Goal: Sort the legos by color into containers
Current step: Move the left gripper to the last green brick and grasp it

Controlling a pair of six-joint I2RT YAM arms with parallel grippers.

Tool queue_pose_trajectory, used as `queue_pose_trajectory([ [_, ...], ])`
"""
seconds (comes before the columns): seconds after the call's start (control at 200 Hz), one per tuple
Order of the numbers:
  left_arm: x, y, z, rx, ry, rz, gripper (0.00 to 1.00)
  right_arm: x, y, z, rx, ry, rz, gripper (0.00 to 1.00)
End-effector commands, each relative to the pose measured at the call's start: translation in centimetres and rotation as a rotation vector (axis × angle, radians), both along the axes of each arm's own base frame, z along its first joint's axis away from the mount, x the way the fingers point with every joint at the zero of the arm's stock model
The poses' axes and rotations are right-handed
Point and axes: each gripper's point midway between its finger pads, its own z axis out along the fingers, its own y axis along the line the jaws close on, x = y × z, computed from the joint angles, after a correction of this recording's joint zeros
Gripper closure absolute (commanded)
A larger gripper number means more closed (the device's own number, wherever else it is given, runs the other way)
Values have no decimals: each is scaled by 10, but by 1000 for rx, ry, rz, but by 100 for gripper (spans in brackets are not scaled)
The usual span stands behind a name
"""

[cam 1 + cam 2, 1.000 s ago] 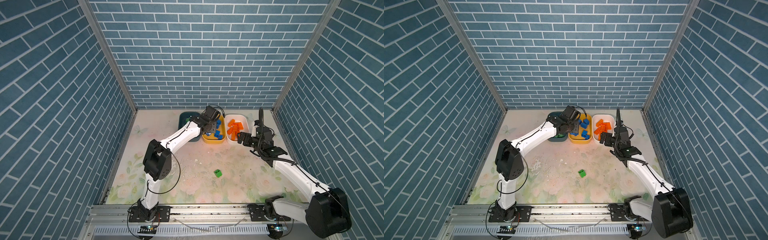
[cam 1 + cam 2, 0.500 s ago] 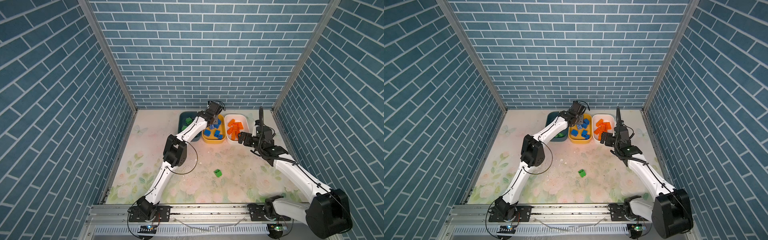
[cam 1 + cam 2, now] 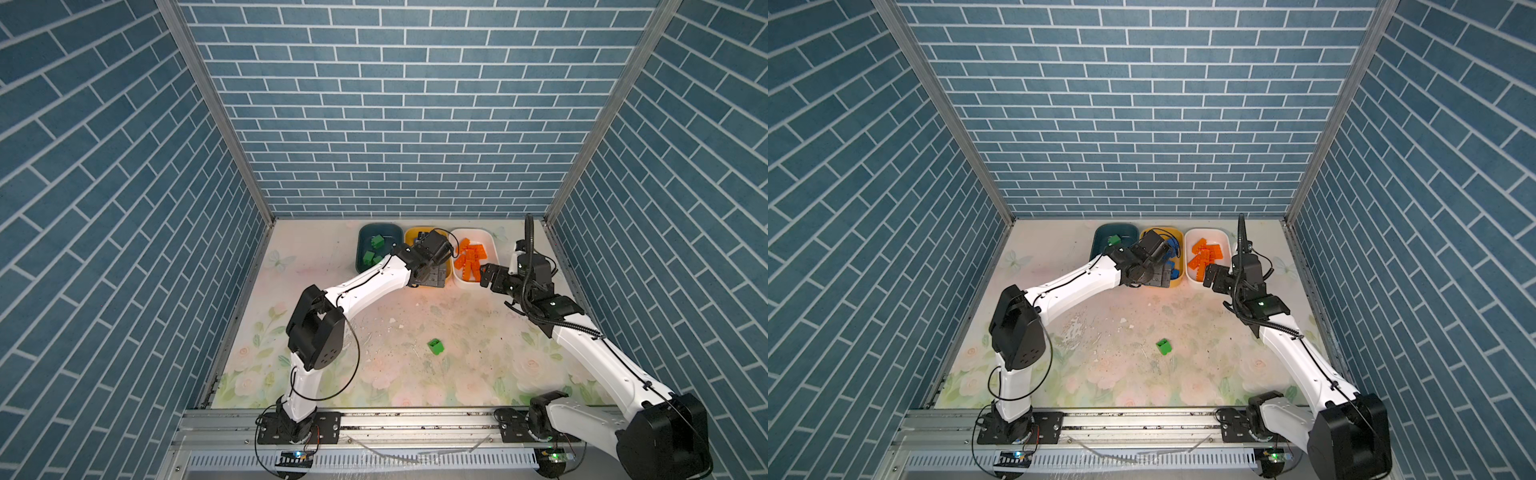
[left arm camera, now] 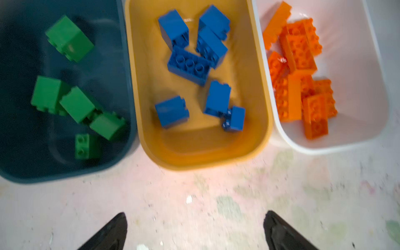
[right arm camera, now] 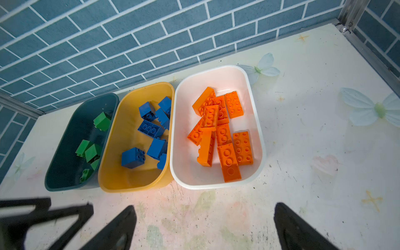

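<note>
The green brick (image 3: 436, 346) lies alone on the bench (image 3: 365, 374), well apart from both jaws, on the robot's side of them. The left jaws, open and empty at the yellow tub (image 3: 412, 233), stand almost straight behind it. I judge them a little nearer than the right jaws, which are open and empty too.

You have three tubs in a row at the far side: teal tub (image 5: 69, 168) left, yellow tub (image 5: 121, 134) middle, white tub (image 5: 249, 108) right. Green bricks (image 4: 69, 39) in the teal tub: five. Blue bricks (image 4: 188, 65) in the yellow tub: seven. Orange bricks (image 5: 229, 162) in the white tub: nine visible; they overlap in a pile, so take that as the visible count only. One loose green brick (image 3: 435, 346) lies nearer on the table (image 3: 374, 374). Green total: six. Bricks counted overall: twenty-two.
</note>
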Motion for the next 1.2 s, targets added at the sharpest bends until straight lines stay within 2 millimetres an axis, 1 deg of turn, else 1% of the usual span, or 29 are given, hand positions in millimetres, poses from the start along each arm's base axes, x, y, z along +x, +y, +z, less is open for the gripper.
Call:
queue_pose_trajectory([
  [0.0,-50,3,-39,20,208,18,1,-11,-3,-9,26,23,-14,1],
  [0.04,-66,-1,-46,17,250,28,1,-13,-4,-11,32,28,-16,1],
  [0.12,-92,-19,-57,-18,289,21,1,-17,-4,-14,44,31,-18,1],
  [0.19,-106,-35,-67,-40,297,15,1,-21,-3,-17,52,28,-10,2],
  [0.36,-127,-49,-101,-39,392,103,1,-26,-2,-13,46,11,19,2],
  [0.53,-144,-46,-130,-49,462,237,2,-29,-2,-7,33,-10,33,2],
  [0.625,-149,-43,-138,-56,471,276,5,-30,-2,-7,32,-12,40,2],
  [0.665,-151,-40,-141,-53,474,288,8,-31,-2,-9,33,-5,41,2],
  [0.745,-153,-38,-145,-51,483,301,12,-31,-1,-13,37,3,40,2],
  [0.835,-156,-37,-148,-41,498,303,21,-30,-1,-16,42,8,36,2],
  [0.9,-158,-37,-148,-38,503,303,25,-30,-1,-18,43,10,34,2],
  [0.935,-159,-37,-146,-38,499,299,29,-29,-1,-19,43,10,33,2],
  [1.06,-163,-31,-143,-14,484,297,31,-29,-1,-21,38,8,34,2],
  [1.135,-167,-26,-148,-3,497,304,40,-29,-1,-23,41,3,36,2],
  [1.195,-171,-24,-152,-1,510,308,42,-28,0,-23,47,-8,35,2],
])
